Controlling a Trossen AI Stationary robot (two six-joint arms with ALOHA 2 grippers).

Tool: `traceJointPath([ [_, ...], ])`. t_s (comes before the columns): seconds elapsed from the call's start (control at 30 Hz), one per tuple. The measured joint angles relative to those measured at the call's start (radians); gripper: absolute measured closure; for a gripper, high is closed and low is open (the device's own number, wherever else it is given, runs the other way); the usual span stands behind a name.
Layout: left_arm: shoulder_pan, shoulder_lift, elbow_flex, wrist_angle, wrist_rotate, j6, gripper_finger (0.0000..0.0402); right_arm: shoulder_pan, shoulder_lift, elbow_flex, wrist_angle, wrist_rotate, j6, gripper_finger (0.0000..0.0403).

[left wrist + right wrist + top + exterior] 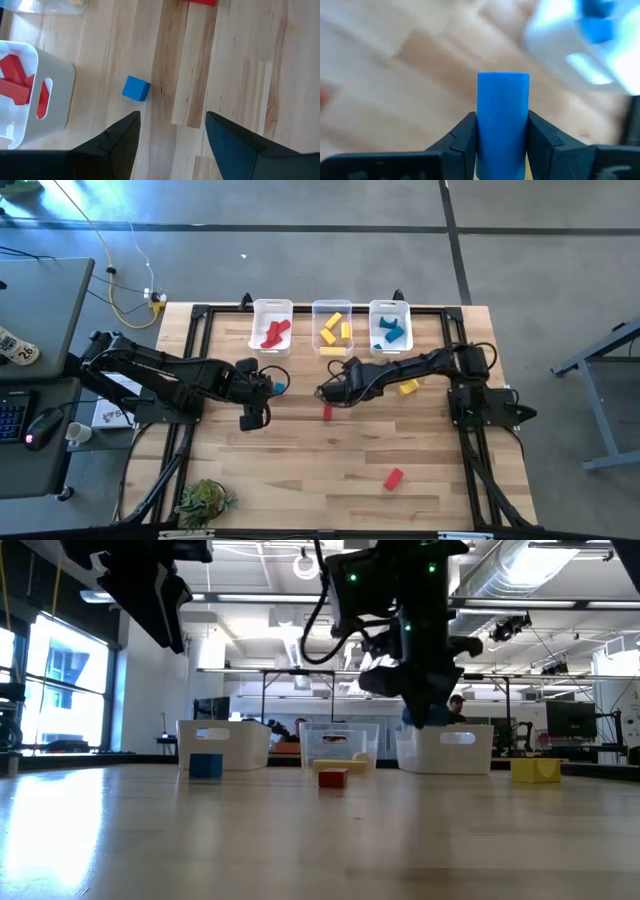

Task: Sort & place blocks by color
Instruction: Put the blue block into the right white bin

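The right gripper [502, 135], clenched on a blue block [503, 120], could drop it short of the blue bin [390, 326] at one o'clock, while the left gripper [172, 137] waits released.

Both arms are black and made of chunky jointed parts. Thin black cables loop along the right arm [420, 367] and the left arm [160, 370]. Small green lights glow on one arm's body, probably the right one. The left pincer [172, 137] has two flat, dark, pointed fingers [117, 142]
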Motion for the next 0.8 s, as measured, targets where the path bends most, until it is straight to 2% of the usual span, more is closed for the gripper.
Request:
traceJointPath([
  [0.17, 0.0, 0.0, 0.0, 0.0, 0.0, -0.007, 0.0188, -0.051, -0.056, 0.0, -0.097, 0.104, 0.001, 0.0301],
  [0.4, 0.0, 0.0, 0.0, 0.0, 0.003, -0.054, 0.0188, -0.18, -0.082, 0.0, -0.16, 0.258, -0.026, 0.0301],
  [0.57, 0.0, 0.0, 0.0, 0.0, 0.003, -0.069, 0.0188, -0.297, -0.082, 0.0, -0.153, 0.287, -0.114, 0.0301],
  [0.7, 0.0, 0.0, 0.0, 0.0, 0.003, -0.079, 0.0188, -0.385, -0.082, 0.0, -0.148, 0.266, -0.185, 0.03],
  [0.8, 0.0, 0.0, 0.0, 0.0, 0.003, -0.079, 0.0188, -0.434, -0.082, 0.0, -0.136, 0.254, -0.241, 0.0276],
])
